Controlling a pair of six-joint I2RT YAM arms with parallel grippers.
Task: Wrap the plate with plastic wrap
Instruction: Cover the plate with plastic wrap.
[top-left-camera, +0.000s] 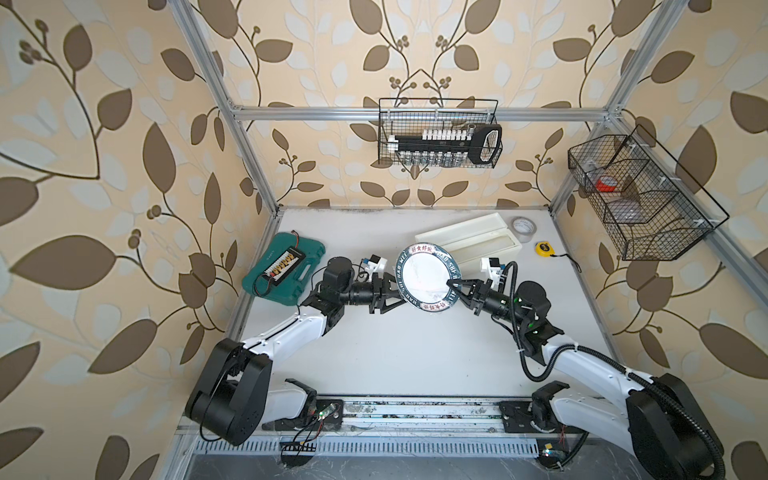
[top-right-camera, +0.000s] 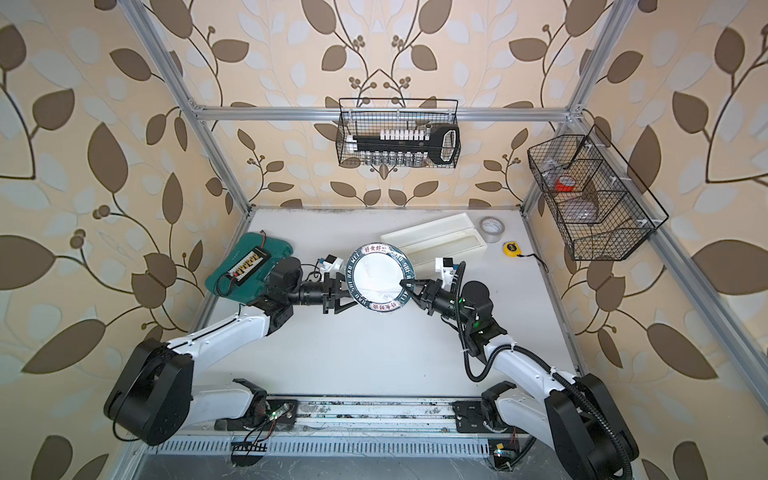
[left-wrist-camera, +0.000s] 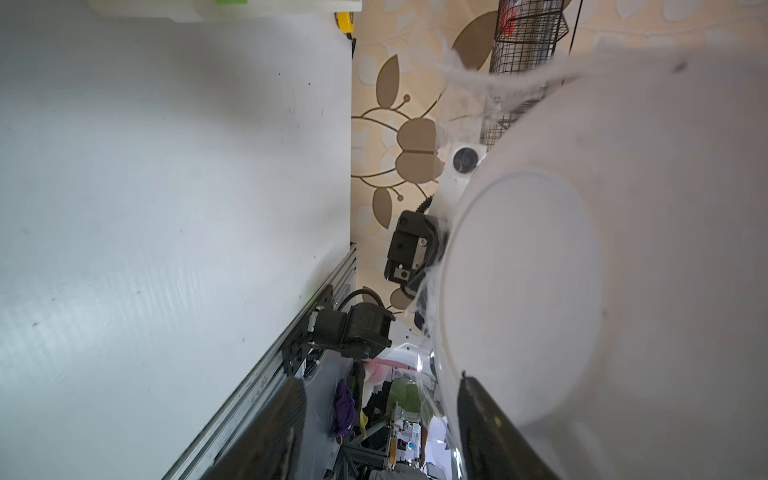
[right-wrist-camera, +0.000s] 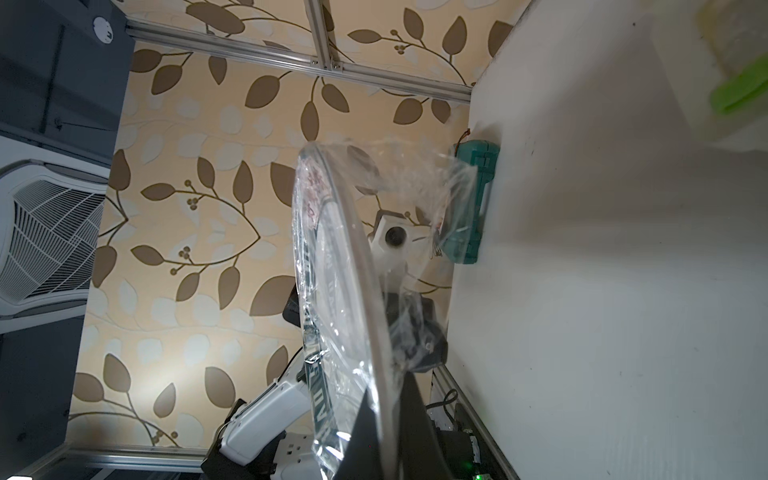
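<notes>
- Above the middle of the white tabletop (top-left-camera: 395, 357), the round plate (top-left-camera: 426, 276) with a white centre and a wide dark green-black lettered rim is held clear of the surface, face up, in both top views.
- Transparent, crinkly plastic wrap (right-wrist-camera: 328, 266) lies over the plate's face; glossy creases show across the lettering in the right wrist view.
- Progress, as judged: the face is covered and the film appears cut free from its box. What is left is the underside. A loose flap (right-wrist-camera: 436, 187) hangs free behind the rim, and wispy film edges trail off the plate's bare white underside (left-wrist-camera: 582, 270). Tucking these tails flat is the probable remaining step.
- Right gripper (top-left-camera: 454, 286): closed tight on the right edge of the plate, film included; the rim runs between its black fingers (right-wrist-camera: 365, 436).
- Left gripper (top-left-camera: 395, 296): at the plate's left edge with its jaws standing well apart and nothing between them. One finger (left-wrist-camera: 490, 428) lies close under the plate; contact cannot be confirmed. The lower finger (left-wrist-camera: 270, 436) is free.
- Long white rectangular dispenser box (top-left-camera: 469, 239): on the table just beyond the plate, towards the far right.
- Grey tape roll (top-left-camera: 523, 227) and yellow tape measure (top-left-camera: 545, 248): far right, beside the box.
- Green plastic case (top-left-camera: 284, 266): left of the plate, behind the left arm.
</notes>
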